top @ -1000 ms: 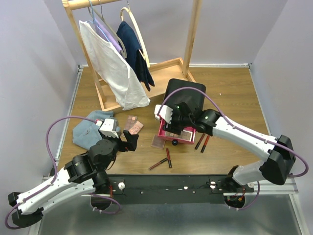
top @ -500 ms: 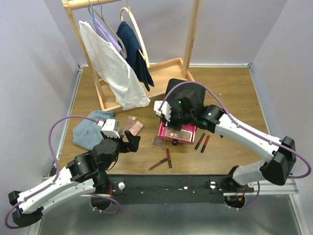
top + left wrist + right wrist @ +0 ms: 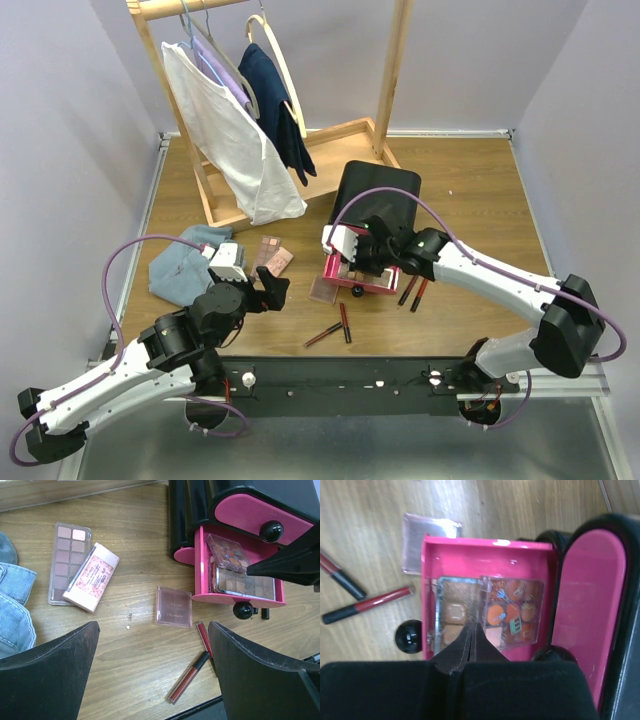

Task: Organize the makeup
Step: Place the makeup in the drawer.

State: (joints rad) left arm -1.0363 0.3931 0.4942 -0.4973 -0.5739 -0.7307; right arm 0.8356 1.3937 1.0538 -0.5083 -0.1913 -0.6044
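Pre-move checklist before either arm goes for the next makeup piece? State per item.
1. Right end effector shut, nothing seen in it, over the open drawer: ok.
2. Left end effector open and empty: ok.
3. Upper palette lies askew on lower palette in the drawer; whether it would close: cannot tell.
4. Square case flat on the table, nothing touching it: ok.
5. Lip tubes out on the table, unsorted: not ok.
6. Long palette and pink case overlapping beside the cloth, unsorted: not ok.
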